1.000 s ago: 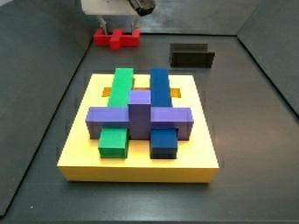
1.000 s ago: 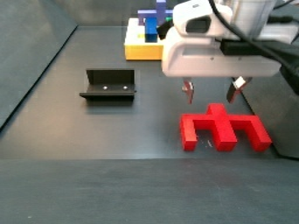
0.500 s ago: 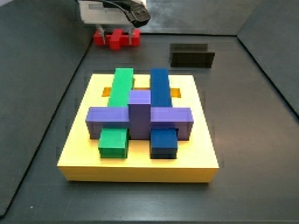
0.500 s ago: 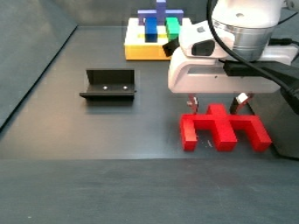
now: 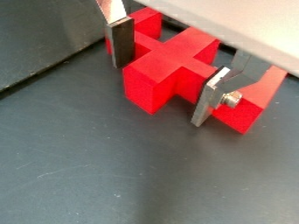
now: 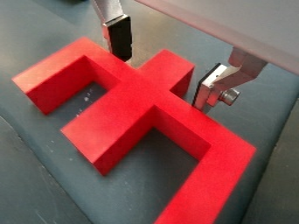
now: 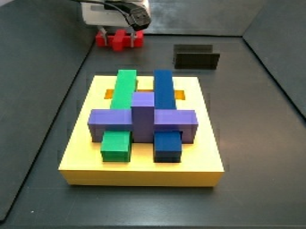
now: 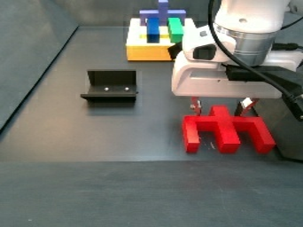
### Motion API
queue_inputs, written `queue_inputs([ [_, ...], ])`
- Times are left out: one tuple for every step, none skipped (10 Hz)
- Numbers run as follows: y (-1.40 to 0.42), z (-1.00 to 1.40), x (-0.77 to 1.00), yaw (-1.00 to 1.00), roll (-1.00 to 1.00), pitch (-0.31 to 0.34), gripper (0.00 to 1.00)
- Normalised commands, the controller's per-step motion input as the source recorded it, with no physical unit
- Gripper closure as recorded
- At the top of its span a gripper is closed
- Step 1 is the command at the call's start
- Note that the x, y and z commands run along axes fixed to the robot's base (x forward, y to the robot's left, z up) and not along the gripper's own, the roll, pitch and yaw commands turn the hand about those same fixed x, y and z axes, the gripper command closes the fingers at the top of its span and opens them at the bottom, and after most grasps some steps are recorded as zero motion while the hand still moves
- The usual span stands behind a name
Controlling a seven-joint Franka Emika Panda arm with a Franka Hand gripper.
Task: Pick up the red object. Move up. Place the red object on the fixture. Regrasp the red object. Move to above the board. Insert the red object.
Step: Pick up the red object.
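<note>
The red object point(image 8: 228, 133) lies flat on the dark floor, near the front in one side view and at the far back point(image 7: 120, 38) in the other. My gripper point(image 8: 221, 109) is lowered over it and open. In both wrist views its silver fingers point(image 5: 121, 39) point(image 6: 214, 87) stand on either side of the red object's point(image 5: 176, 74) middle stub, with small gaps showing. The gripper point(image 5: 167, 68) point(image 6: 165, 65) holds nothing. The fixture point(image 8: 109, 86) point(image 7: 198, 57) stands apart and bare. The yellow board point(image 7: 143, 166) point(image 8: 144, 51) carries green, blue and purple blocks.
Dark walls close in the floor on the sides and back. The arm's white body point(image 8: 225, 62) and its cables hang above the red object. A purple cross block point(image 7: 143, 116) sits across the green and blue bars on the board.
The gripper has come down onto the red object; its fingers, earlier above the piece, now sit beside the stub. The red object has not moved.
</note>
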Motion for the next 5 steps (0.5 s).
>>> queue_inputs([
  [0.02, -0.09, -0.16, 0.0, -0.01, -0.041, 0.0],
  [0.0, 0.0, -0.04, 0.0, 0.0, 0.0, 0.0],
  [0.0, 0.0, 0.0, 0.0, 0.0, 0.0, 0.0],
  [0.0, 0.0, 0.0, 0.0, 0.0, 0.0, 1.0],
  [0.0, 0.0, 0.0, 0.0, 0.0, 0.0, 1.0],
])
